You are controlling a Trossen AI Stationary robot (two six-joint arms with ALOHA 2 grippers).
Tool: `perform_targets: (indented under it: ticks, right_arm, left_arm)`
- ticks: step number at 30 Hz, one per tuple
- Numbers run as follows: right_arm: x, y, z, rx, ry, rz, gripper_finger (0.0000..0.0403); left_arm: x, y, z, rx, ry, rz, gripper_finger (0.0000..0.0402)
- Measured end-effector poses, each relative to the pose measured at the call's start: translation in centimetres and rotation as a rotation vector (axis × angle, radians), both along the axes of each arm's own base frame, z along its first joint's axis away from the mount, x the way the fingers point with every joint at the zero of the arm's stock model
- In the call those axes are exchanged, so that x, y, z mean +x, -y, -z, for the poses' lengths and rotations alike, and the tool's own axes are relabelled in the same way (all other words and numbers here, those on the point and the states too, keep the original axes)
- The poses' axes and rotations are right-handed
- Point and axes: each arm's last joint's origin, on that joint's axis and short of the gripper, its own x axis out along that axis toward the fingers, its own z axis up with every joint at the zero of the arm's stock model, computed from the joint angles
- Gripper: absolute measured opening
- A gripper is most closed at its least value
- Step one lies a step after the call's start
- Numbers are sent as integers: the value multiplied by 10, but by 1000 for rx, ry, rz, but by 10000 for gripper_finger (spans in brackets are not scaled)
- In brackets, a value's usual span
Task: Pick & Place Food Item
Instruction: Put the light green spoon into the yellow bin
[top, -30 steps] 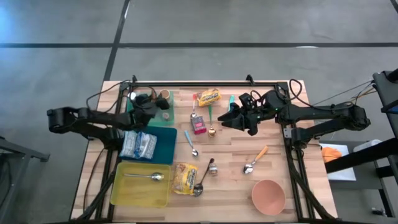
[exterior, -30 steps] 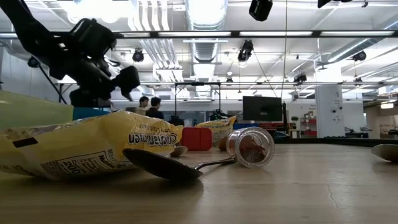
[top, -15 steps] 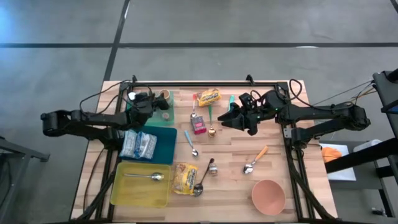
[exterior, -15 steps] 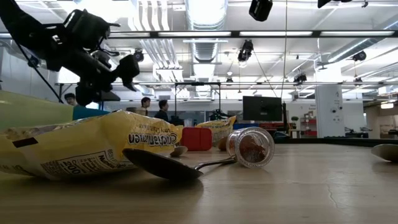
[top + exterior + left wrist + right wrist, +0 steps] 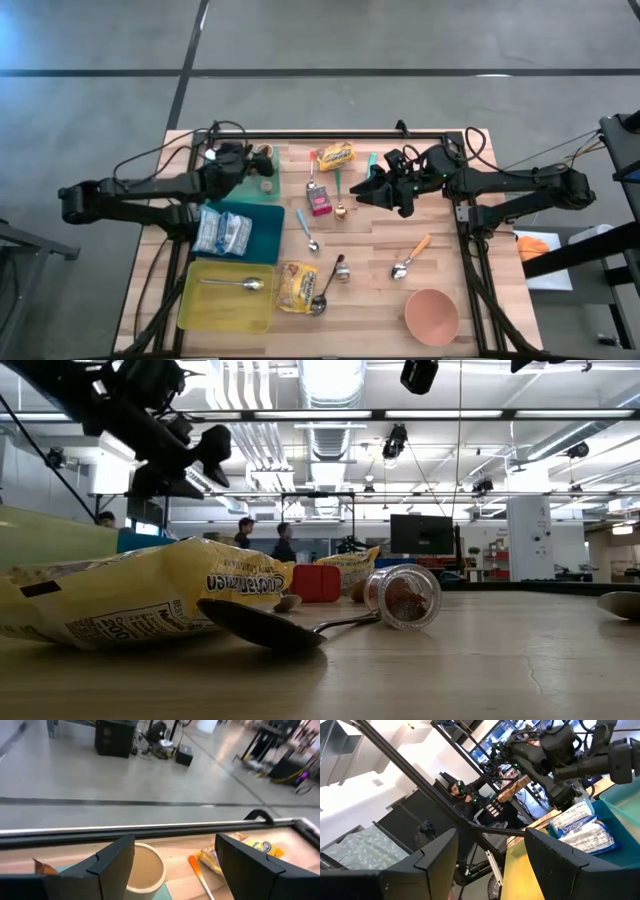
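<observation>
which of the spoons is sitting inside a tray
The spoon lying in the yellow tray; the other spoons all lie on the bare wooden table.

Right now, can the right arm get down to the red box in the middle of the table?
Probably yes. The right end effector hangs open in the air beside the red box. A gold-bowled spoon lies next to the box, so a descent might nudge it.

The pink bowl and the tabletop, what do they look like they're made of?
The pink bowl looks like matte plastic: even colour, no glare, though glazeless ceramic is possible. The tabletop looks like wood, butcher-block style: pale jointed strips with visible grain.
</observation>
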Motion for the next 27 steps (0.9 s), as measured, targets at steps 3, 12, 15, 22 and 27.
perform_targets:
  ticks: [3, 12, 15, 22, 27]
  right_arm:
    - [0, 0, 0, 0, 0, 0, 228]
    - [0, 0, 0, 14, -4, 0, 228]
    - [0, 2, 2, 36, -27, 11, 228]
    - [0, 9, 8, 60, -95, 59, 228]
    - [0, 13, 8, 61, -96, 74, 228]
  left_arm:
    - [2, -1, -10, -2, -39, 6, 285]
    - [9, -1, -32, -19, -4, 85, 285]
    - [12, 0, -39, -45, 21, 162, 285]
    - [18, 2, -58, -86, 75, 290, 285]
    - [22, 5, -72, -122, 125, 423, 285]
